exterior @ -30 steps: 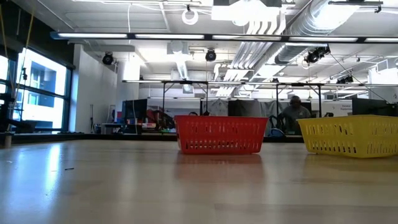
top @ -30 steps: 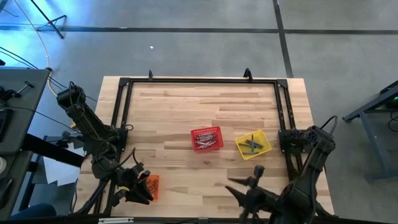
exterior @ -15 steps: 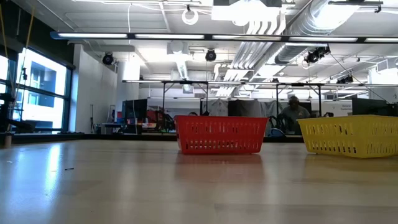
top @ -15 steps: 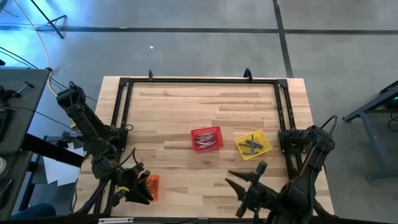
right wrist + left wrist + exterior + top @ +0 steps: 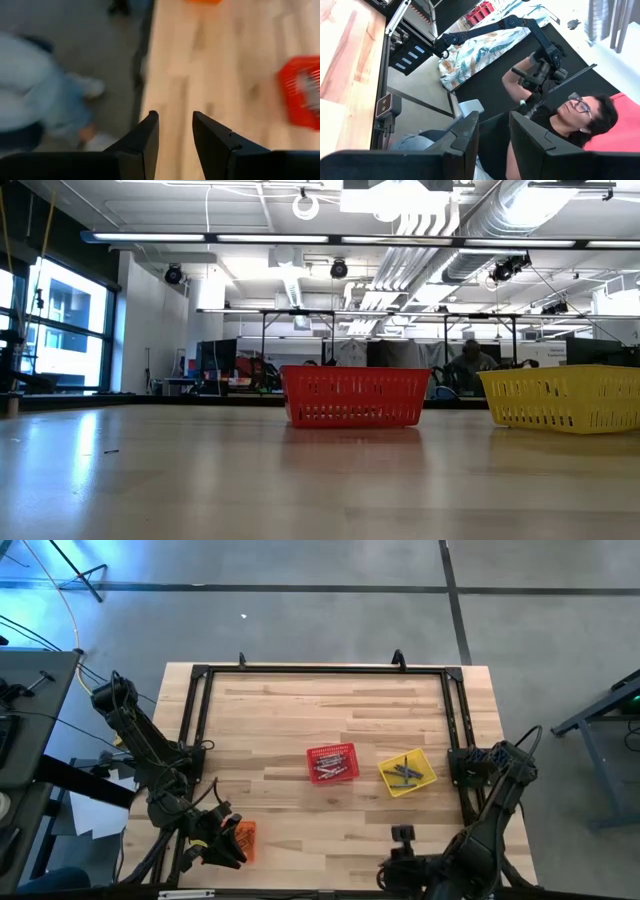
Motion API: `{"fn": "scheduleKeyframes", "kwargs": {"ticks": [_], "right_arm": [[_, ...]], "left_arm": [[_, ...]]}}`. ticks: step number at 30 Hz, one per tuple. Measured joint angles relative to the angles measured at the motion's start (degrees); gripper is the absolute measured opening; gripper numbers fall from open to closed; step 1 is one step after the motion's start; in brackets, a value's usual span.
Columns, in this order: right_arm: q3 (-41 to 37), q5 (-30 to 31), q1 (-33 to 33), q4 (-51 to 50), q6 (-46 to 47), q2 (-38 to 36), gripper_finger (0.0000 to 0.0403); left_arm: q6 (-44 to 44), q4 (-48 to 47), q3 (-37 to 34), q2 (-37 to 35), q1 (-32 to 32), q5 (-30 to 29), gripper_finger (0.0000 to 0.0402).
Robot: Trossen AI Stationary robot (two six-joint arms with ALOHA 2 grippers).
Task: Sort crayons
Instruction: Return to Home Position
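Red and grey crayons (image 5: 330, 767) lie in a red mesh basket (image 5: 332, 763) at the table's middle. Grey and bluish crayons (image 5: 405, 773) lie in a yellow basket (image 5: 407, 772) to its right. An orange basket (image 5: 245, 838) stands near the front left. My left gripper (image 5: 226, 850) sits beside the orange basket at the near edge, its fingers (image 5: 465, 135) a narrow gap apart, and holds nothing. My right gripper (image 5: 392, 862) is drawn in over the near edge, right of centre, fingers (image 5: 147, 132) a narrow gap apart, also empty.
A black frame (image 5: 320, 668) runs along the table's far, left and right sides. The low view shows the red basket (image 5: 355, 395) and the yellow basket (image 5: 565, 398) standing on bare wood. A person (image 5: 570, 125) sits beyond the near edge.
My right gripper has drawn back from the table's front right area toward the near edge and tucked in close to its arm, turning to point more steeply down. The baskets and crayons have not moved.
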Motion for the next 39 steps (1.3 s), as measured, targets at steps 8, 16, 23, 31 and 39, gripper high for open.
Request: {"fn": "scheduleKeyframes", "kwargs": {"ticks": [8, 16, 23, 31, 39], "right_arm": [[-0.2, -13.3, -2.7, 0.2, -12.2, 0.0, 0.0112], [-8.9, -21.8, -8.6, 2.0, -23.3, -5.5, 0.0112], [-30.1, -21.5, -12.7, 16.6, -31.3, -20.0, 0.0112], [-51.4, -21.7, -18.8, 30.2, -41.6, -37.3, 0.0112], [-68.7, -21.8, -26.4, 38.3, -47.9, -52.9, 0.0112]], "left_arm": [[0.0, 0.0, 0.0, 0.0, 0.0, 0.0, 0.0099], [0.0, 0.0, 0.0, 0.0, 0.0, 0.0, 0.0099], [0.0, 0.0, 0.0, 0.0, 0.0, 0.0, 0.0099], [0.0, 0.0, 0.0, 0.0, 0.0, 0.0, 0.0099], [0.0, 0.0, 0.0, 0.0, 0.0, 0.0, 0.0099]]}}
